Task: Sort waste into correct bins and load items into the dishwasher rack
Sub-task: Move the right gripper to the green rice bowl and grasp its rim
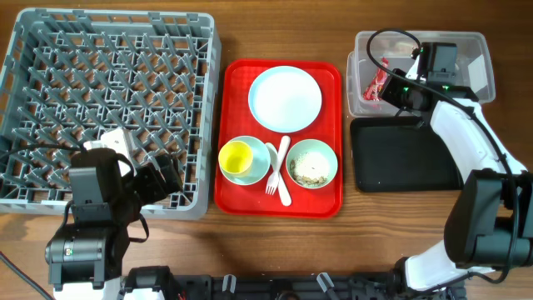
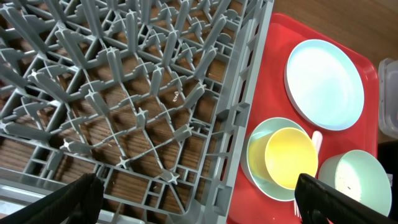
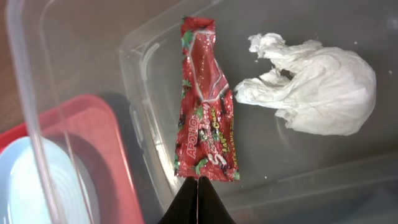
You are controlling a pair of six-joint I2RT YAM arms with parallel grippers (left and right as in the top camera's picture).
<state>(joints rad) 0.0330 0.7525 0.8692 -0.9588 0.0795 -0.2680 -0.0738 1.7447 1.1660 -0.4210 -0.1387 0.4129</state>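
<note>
My right gripper (image 1: 393,87) (image 3: 198,186) is over the clear tub (image 1: 476,52), shut on the lower end of the red-and-white snack wrapper (image 1: 376,83) (image 3: 205,118). The crumpled white tissue (image 3: 317,87) lies in the tub (image 3: 348,180) beside the wrapper. My left gripper (image 1: 156,177) (image 2: 196,200) is open and empty over the grey dishwasher rack's (image 1: 108,83) front right corner. On the red tray (image 1: 241,198) are the white plate (image 1: 285,97), the yellow cup (image 1: 236,156) inside a blue bowl (image 1: 258,169), a blue bowl with rice scraps (image 1: 311,164), and the fork (image 1: 271,173) and spoon (image 1: 284,177).
The black tray (image 1: 404,158) sits just in front of the clear tub. The left wrist view shows the rack's peg floor (image 2: 124,93), the plate (image 2: 323,84), the cup (image 2: 289,158) and the red tray's edge (image 2: 249,186). Bare wooden table lies along the front.
</note>
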